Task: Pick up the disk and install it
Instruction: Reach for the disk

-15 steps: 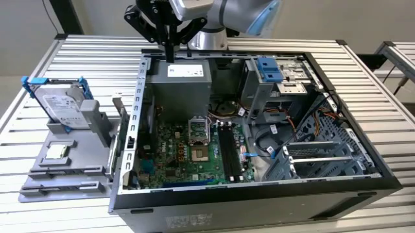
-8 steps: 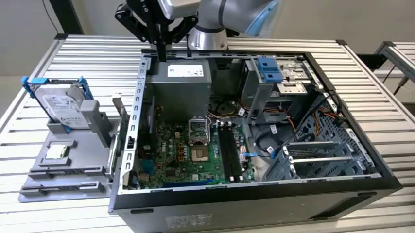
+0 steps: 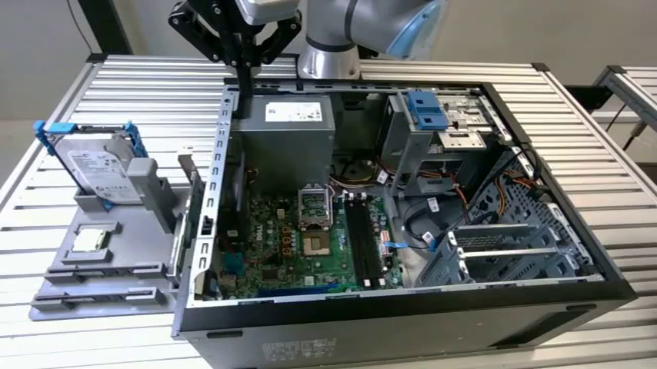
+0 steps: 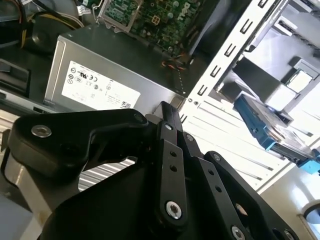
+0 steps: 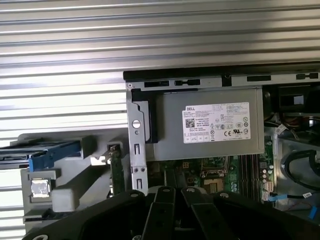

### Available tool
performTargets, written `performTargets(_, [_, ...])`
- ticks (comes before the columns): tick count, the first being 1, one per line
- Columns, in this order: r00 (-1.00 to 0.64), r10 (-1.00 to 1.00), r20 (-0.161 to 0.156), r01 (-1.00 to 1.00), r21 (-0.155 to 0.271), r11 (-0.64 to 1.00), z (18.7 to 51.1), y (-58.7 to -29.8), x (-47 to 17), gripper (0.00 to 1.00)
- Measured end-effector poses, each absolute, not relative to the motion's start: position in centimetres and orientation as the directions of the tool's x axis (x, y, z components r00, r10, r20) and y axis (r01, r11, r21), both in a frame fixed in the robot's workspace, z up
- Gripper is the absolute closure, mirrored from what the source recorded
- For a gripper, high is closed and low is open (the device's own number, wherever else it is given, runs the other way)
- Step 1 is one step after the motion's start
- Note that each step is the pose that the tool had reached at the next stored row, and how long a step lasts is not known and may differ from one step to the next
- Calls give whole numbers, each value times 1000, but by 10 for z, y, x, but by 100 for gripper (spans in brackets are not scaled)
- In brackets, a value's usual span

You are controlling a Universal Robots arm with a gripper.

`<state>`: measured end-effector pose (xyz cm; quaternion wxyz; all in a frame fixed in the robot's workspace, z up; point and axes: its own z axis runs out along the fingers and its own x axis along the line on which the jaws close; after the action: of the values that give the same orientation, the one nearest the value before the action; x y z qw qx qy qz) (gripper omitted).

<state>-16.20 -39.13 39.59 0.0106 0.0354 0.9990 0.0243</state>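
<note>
The disk, a silver-grey drive with a white label in a bright blue carrier, stands tilted in a grey holder on the exterior view's left, outside the computer case. It also appears edge-on in the first wrist view as the disk and in the second wrist view as the disk. My gripper hangs over the case's far corner by the power supply, well away from the disk. Its black fingers lie pressed together with nothing between them.
The open case holds a motherboard, cables and a blue bracket in the drive bay. A small square chip sits on the grey holder. All rests on a slatted metal table.
</note>
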Motion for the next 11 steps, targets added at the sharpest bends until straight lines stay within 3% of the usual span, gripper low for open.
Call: performTargets(11, [-997,71,-19,70,49,996,397,-382,-185,100])
